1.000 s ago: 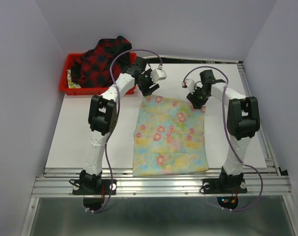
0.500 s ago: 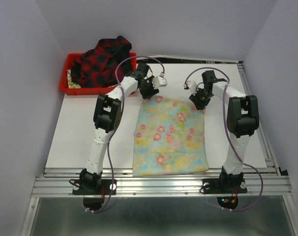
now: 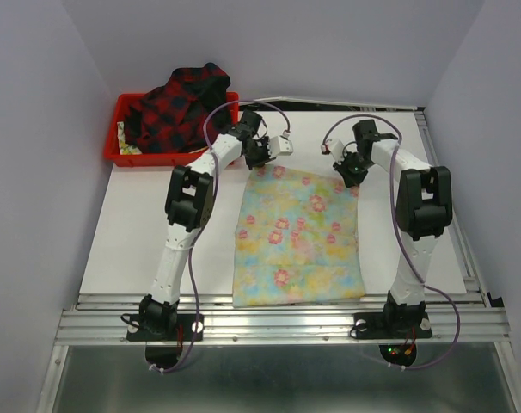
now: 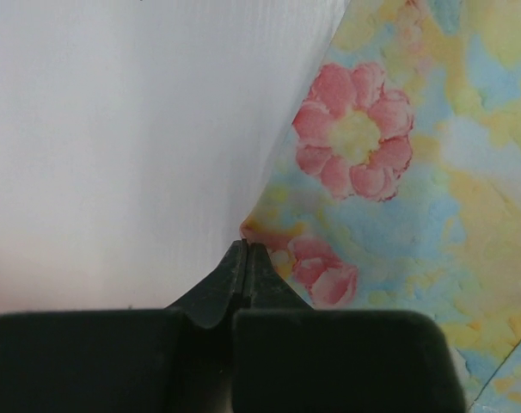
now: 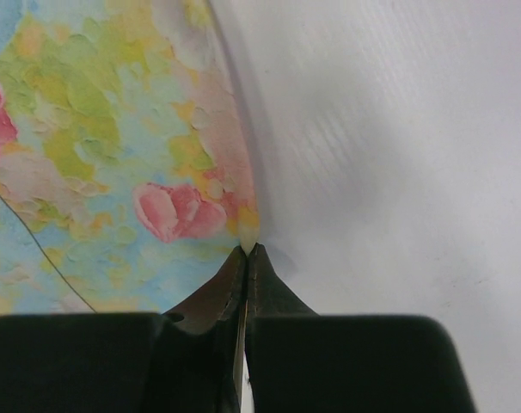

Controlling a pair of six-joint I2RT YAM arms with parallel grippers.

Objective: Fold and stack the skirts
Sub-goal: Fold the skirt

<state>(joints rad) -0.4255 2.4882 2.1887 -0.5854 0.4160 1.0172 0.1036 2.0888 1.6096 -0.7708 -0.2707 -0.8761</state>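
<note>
The floral skirt (image 3: 299, 237), pastel yellow and blue with pink flowers, lies flat on the white mat between the arms. My left gripper (image 3: 260, 161) is shut at its far left corner; in the left wrist view the closed jaws (image 4: 246, 247) meet the cloth's corner (image 4: 346, 172). My right gripper (image 3: 350, 176) is shut on the far right corner, and a pale sliver of the skirt (image 5: 114, 146) shows pinched between its jaws (image 5: 246, 249). The red-and-black plaid skirt (image 3: 174, 107) is heaped in the tray at the back left.
The red plastic tray (image 3: 120, 155) stands at the mat's back left corner, with a bit of pale cloth under the plaid. The white mat (image 3: 157, 232) covers the table. Aluminium rails (image 3: 278, 323) run along the near edge and the right side.
The left gripper has moved down, and both grippers have closed on the floral skirt's far corners. The skirt itself has not shifted.
</note>
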